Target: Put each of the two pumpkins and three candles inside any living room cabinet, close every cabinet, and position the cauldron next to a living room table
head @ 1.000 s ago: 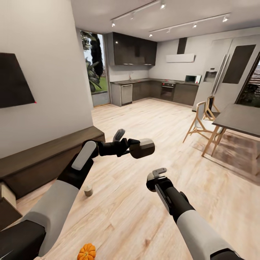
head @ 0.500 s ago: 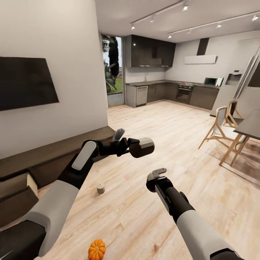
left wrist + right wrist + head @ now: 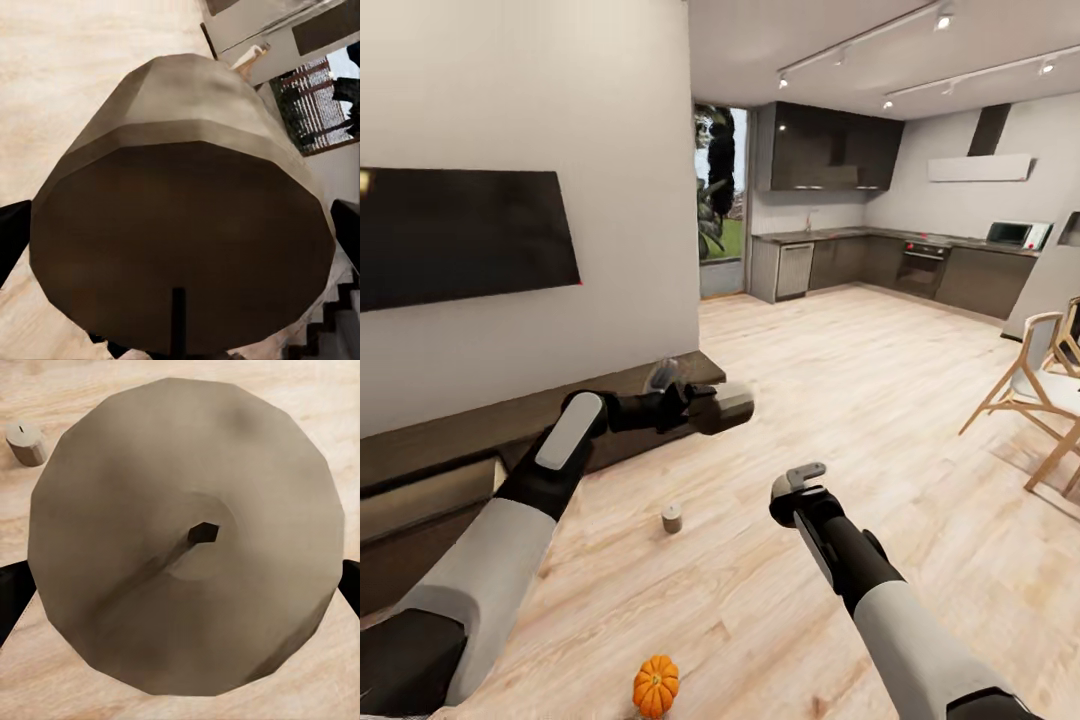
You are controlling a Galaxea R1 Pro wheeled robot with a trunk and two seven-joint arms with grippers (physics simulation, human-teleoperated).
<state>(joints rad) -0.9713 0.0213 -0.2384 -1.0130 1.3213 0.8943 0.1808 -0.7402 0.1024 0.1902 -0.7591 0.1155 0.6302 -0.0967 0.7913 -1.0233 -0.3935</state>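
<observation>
Left end effector (image 3: pixel 732 408) pinches a tan, flat-topped candle (image 3: pixel 722 410) above the floor (image 3: pixel 840 400); right end effector (image 3: pixel 800 478) pinches another (image 3: pixel 187 536), hidden in head view. A third candle (image 3: pixel 672 517) stands between; a ribbed orange pumpkin (image 3: pixel 656 685) sits nearer.

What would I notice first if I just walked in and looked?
Probably the robot's two arms reaching out, with the left hand gripping a tan candle above the wood floor. Next, the bright orange pumpkin on the floor close to the robot, and a small candle on the floor standing a bit farther off, near the long dark cabinet under the black TV.
</observation>
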